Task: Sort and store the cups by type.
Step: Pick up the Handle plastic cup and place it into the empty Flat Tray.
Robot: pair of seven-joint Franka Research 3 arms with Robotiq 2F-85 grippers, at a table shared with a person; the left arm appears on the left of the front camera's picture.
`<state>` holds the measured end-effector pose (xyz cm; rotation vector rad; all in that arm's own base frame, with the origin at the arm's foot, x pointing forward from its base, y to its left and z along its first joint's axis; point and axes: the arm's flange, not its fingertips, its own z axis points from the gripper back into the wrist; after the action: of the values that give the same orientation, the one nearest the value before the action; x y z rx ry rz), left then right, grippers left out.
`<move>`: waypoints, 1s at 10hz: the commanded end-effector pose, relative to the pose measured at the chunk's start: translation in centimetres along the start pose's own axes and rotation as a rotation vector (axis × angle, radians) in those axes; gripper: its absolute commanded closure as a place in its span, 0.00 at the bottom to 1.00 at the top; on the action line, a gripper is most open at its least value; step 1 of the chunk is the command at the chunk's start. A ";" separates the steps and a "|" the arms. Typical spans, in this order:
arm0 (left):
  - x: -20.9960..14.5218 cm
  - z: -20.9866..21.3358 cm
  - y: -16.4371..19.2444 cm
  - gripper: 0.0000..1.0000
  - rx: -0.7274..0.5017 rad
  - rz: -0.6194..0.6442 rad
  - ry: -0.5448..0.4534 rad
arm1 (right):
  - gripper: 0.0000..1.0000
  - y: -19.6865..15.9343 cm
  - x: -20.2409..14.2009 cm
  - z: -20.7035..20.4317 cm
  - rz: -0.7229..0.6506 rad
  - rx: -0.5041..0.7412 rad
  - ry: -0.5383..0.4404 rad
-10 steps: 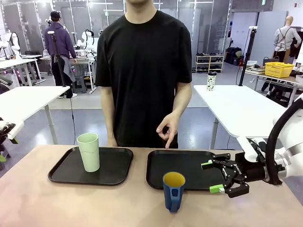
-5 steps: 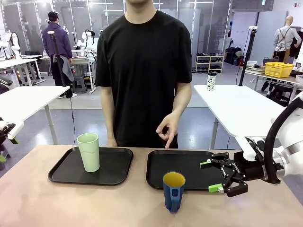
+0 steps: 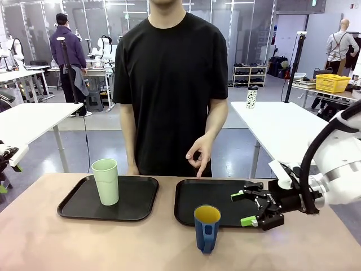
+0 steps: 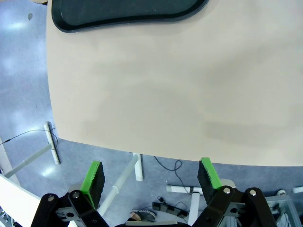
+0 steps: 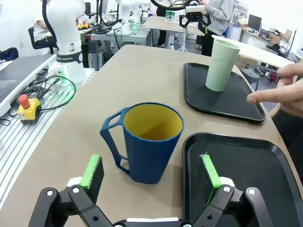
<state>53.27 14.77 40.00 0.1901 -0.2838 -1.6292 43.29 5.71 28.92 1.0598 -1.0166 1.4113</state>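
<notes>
A pale green tumbler [image 3: 106, 181] stands upright on the left black tray [image 3: 84, 203]; the right wrist view has the tumbler [image 5: 221, 65] far off on that tray [image 5: 218, 101]. A dark blue mug [image 3: 207, 228] with a yellow inside stands on the table just in front of the right black tray [image 3: 223, 197]. My right gripper [image 3: 242, 209] is open, low over the right tray's right part, pointing at the mug [image 5: 148, 141] a short way ahead, handle to its left. My left gripper [image 4: 150, 177] is open past the table edge, above the floor.
A person in a black shirt stands at the far side; one hand [image 3: 199, 153] points down at the right tray's far edge, the fingers [image 5: 279, 92] showing in the right wrist view. Bare tabletop [image 3: 84, 243] lies in front of both trays.
My right gripper has moved left over the right tray toward the blue mug. The cups and the person's hand have stayed put.
</notes>
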 end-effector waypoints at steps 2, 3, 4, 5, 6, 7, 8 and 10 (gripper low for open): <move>-0.2 0.1 0.0 0.00 0.023 -0.014 -0.021 | 0.00 -2.6 -0.5 -1.0 -0.097 0.030 0.032; -0.2 0.1 0.0 0.00 0.023 -0.014 -0.021 | 0.00 -2.9 -0.8 -1.4 -0.102 0.039 0.034; -0.2 0.1 0.0 0.00 0.023 -0.014 -0.021 | 0.00 -3.0 -1.5 -1.7 -0.105 0.045 0.031; -0.2 0.1 0.0 0.00 0.023 -0.014 -0.021 | 0.00 -3.2 -2.4 -2.1 -0.102 0.030 0.025; -0.2 0.1 0.0 0.00 0.023 -0.014 -0.021 | 0.00 -3.1 -3.1 -2.8 -0.093 0.028 0.029; -0.2 0.1 0.0 0.00 0.023 -0.014 -0.021 | 0.00 -2.8 -3.8 -3.3 -0.076 0.015 0.030; -0.2 0.1 0.0 0.00 0.023 -0.014 -0.021 | 0.00 -2.5 -4.5 -3.9 -0.056 -0.002 0.025; -0.2 0.1 0.0 0.00 0.023 -0.014 -0.021 | 0.00 -2.1 -5.4 -4.2 -0.027 -0.024 0.000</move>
<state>53.27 14.77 40.00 0.1901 -0.2838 -1.6292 45.50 8.11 23.28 1.0819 -0.9645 1.3673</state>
